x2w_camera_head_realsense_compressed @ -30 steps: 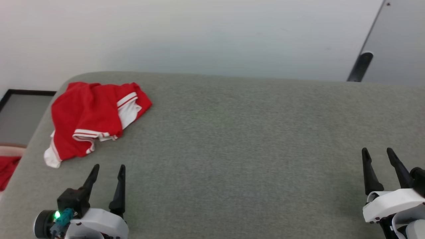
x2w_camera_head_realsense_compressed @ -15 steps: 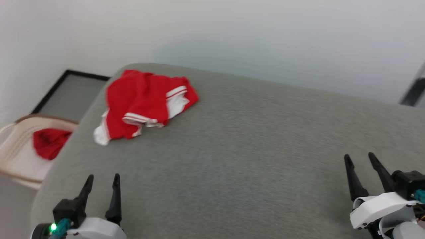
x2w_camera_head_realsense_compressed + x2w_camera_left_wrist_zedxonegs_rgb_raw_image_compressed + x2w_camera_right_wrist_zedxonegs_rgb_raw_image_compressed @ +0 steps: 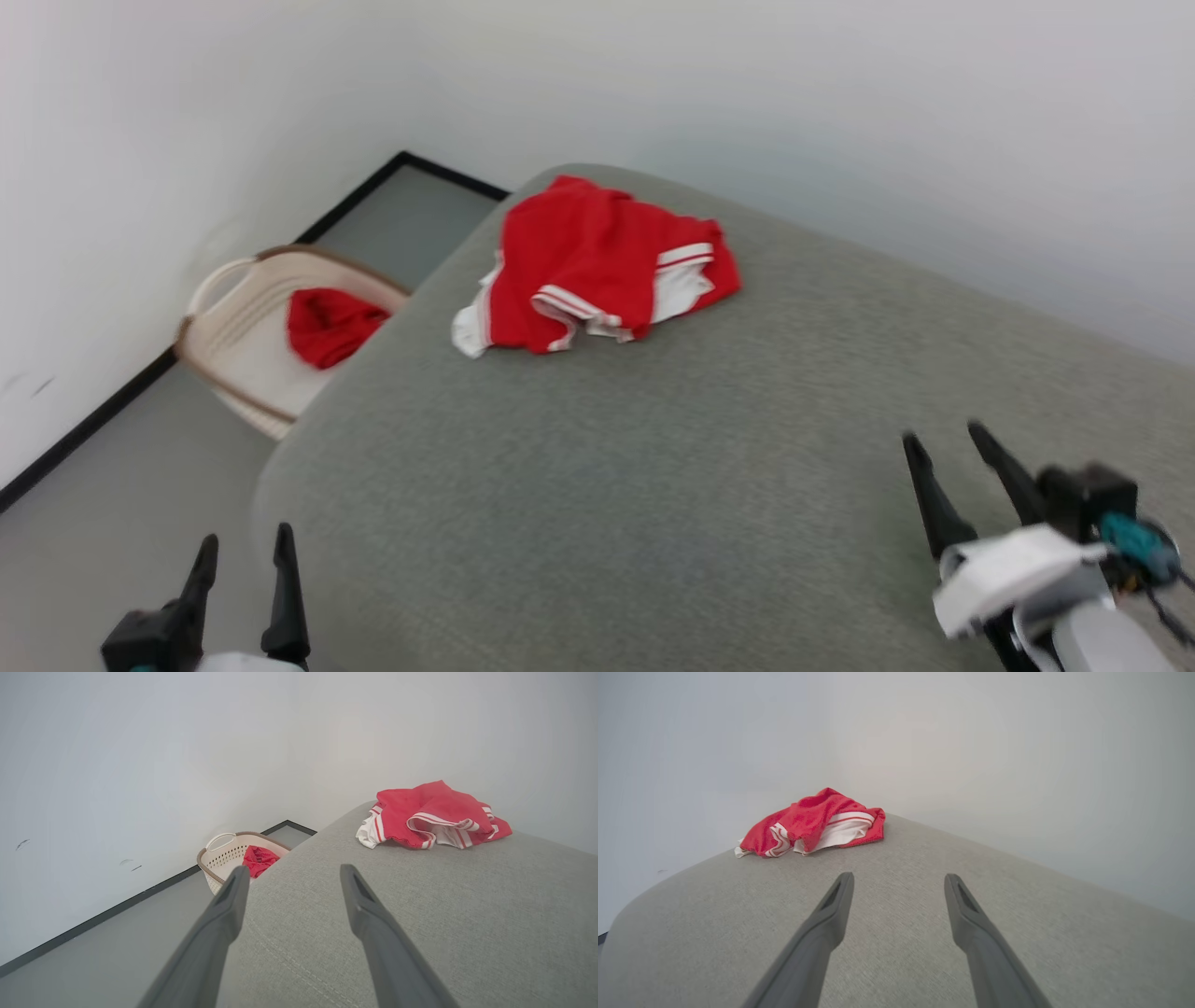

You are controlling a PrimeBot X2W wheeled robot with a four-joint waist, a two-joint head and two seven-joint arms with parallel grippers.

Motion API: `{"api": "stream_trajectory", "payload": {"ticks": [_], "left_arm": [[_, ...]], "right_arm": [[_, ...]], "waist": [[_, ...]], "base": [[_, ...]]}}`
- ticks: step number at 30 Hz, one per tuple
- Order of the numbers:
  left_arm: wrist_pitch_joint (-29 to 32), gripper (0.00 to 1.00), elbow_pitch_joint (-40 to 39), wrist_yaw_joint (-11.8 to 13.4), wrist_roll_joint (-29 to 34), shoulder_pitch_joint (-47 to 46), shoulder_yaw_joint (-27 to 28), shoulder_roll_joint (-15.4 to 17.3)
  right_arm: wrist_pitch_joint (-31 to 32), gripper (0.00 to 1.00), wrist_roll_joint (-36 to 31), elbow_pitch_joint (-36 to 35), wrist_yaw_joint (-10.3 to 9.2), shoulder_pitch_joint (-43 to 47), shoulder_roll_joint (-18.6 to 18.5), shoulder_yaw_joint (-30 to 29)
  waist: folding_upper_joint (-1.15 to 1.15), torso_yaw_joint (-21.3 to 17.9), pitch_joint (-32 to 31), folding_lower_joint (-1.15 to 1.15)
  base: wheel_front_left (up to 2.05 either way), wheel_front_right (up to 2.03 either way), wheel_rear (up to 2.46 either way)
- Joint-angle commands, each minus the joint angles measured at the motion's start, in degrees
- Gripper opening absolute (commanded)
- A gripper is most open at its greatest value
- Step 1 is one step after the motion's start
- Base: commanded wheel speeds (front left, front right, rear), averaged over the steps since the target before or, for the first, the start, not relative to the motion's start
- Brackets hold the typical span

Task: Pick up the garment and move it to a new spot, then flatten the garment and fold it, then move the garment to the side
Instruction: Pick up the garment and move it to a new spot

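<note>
Ok so here's where I'm at: the red jersey shirt point(image 3: 597, 266) is lying in a crumpled heap near the far left corner of the grey fabric-covered table point(image 3: 653, 485). It's bunched up with a white sleeve and some red-and-white striped trim poking out on the side nearest me, and nothing is touching it. My left gripper point(image 3: 245, 534) is at the near left corner of the table, fingers spread apart and holding nothing. From its wrist cam, one finger sits over the floor and the other over the fabric edge. The right gripper point(image 3: 943, 433) is over the near right part of the table, a bit blurry on the head cam, also spread wide and empty. Both are well apart from the shirt. Down on the floor, just beside the table's left edge against the wall, there's a cream laundry basket point(image 3: 219, 313) with a red cloth point(image 3: 331, 327) in it.
</note>
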Motion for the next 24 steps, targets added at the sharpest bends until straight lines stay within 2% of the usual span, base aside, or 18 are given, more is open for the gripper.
{"api": "stream_trajectory", "payload": {"ticks": [1, 8, 14, 19, 24], "left_arm": [[0.0, 1.0, -1.7, 0.8, -0.6, 1.2, 1.0, -1.0], [0.0, 1.0, -7.3, 2.5, -1.2, 5.6, 4.2, -3.6], [0.0, 1.0, -9.4, 2.4, -0.7, 7.5, 5.2, -4.5], [0.0, 1.0, -8.8, 0.8, -0.6, 5.3, 4.2, -4.1], [1.5, 1.0, -6.9, -1.6, 0.0, -2.1, 0.8, -1.6]], "right_arm": [[0.4, 1.0, 0.4, 0.3, 0.01, -2.6, -0.4, 1.7], [0.4, 1.0, 2.7, 3.1, 0.01, -9.1, -0.4, 8.7], [-0.4, 1.0, 4.8, 5.9, 0.01, -11.8, -0.5, 12.0], [-0.8, 1.0, 6.3, 6.9, 0.01, -12.0, -1.1, 11.8], [-0.9, 1.0, 5.9, 5.8, 0.01, -9.4, -1.4, 8.4]], "waist": [[0.0, 4.7, 1.7, 0.0], [0.0, 5.8, 4.0, 0.0], [0.0, 5.8, 4.0, 0.0], [0.0, 5.4, 3.8, 0.0], [0.0, 4.4, 3.7, 0.0]], "base": [[0.0, 0.0, 0.0], [0.0, 0.0, 0.0], [-0.03, -0.03, -0.03], [0.0, 0.0, 0.0], [0.0, 0.0, 0.0]]}}
